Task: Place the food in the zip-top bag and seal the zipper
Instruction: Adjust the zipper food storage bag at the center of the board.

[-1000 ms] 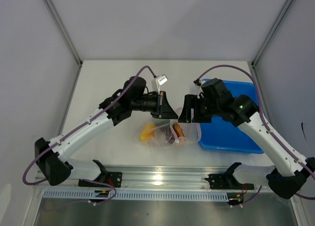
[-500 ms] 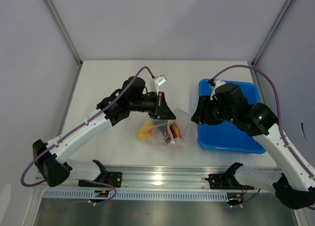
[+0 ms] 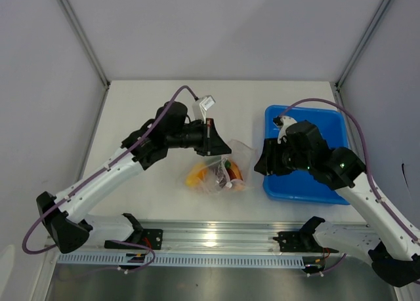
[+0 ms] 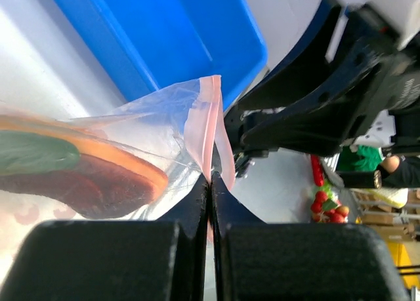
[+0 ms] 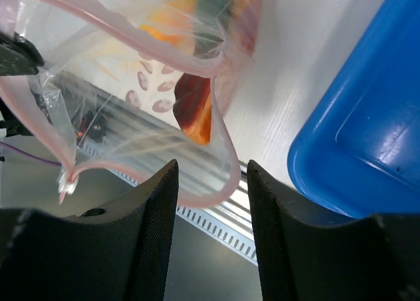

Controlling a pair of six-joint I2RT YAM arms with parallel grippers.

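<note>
- Left wrist view: the left jaws are clenched on the zipper (image 4: 209, 120), pinching the pink strip at one corner. I judge this grip is there to anchor that end and keep the mouth lifted off the tabletop (image 3: 144, 111) for sealing.
- In the right wrist view the right jaws stand apart and grasp nothing. Their fingers (image 5: 138, 242) frame the gaping pink rim just ahead of them.
- That rim makes an open loop, so the seal is not yet made. The right jaws look lined up to take the strip's free part, though I cannot tell whether they touch it.
- From above, the zip-top bag (image 3: 220, 173) lies on the tabletop between the two arms. Its raised corner is at the left jaws, and its right edge is just beside the right jaws.
- The food shows through the plastic and appears to be all inside, which suits closing now.
- Count of food: three pieces, namely one cucumber (image 4: 33, 153), one yellow-orange piece (image 3: 195, 178) and one red-brown piece (image 4: 79, 189).
- Count of the rest: one bag with one zipper, one blue tray (image 3: 308, 186) to the bag's right holding nothing visible, and two arms.
</note>
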